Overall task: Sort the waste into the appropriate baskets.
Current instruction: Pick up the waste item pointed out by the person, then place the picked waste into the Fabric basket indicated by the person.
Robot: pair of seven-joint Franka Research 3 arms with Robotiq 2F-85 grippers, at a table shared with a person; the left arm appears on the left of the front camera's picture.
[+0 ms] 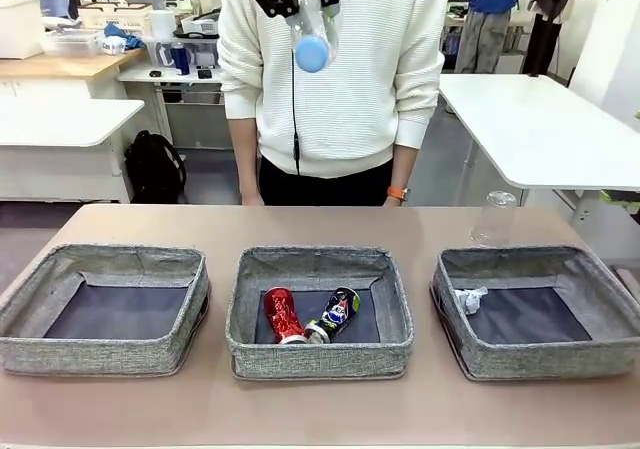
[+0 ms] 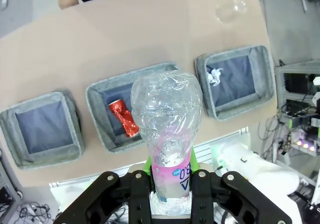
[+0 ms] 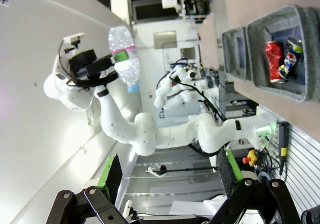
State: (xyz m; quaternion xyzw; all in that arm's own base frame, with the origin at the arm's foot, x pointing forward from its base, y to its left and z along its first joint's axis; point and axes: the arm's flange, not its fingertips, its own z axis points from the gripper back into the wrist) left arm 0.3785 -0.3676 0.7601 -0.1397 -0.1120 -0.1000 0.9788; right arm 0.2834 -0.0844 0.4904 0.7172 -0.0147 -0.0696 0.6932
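The tan counter (image 1: 320, 224) is stretching across the room, and a person in a white ribbed sweater (image 1: 340, 79) is standing at its far edge, arms hanging down. The white left arm (image 3: 125, 129) is rearing high above the counter.

Three grey woven baskets are sitting in a row along the near side. The left basket (image 1: 100, 354) is showing a bare dark bottom. The middle basket (image 1: 320, 359) is holding two cans, and the right basket (image 1: 540, 359) is holding one scrap.

The left hand (image 1: 303, 7) is hanging up in front of the person's chest, its jaws pressing in on a clear bottle with a pink label (image 1: 312, 44). The bottle's blue cap is facing the robot's side. From the wrist, the left hand (image 2: 172, 184) is clamping the label band while the bottle's crumpled body (image 2: 167, 114) is sticking out over the middle basket.

The right hand (image 3: 169, 176) is standing with its fingers spread wide, gripping nothing.

A second clear bottle (image 1: 494, 219) is lying on its side on the counter behind the right basket. The crushed red can (image 1: 283, 315) and the crushed dark blue can (image 1: 338, 312) are lying side by side, touching at their near ends. The crumpled white paper wad (image 1: 469, 300) is lying in the right basket's far-left corner.
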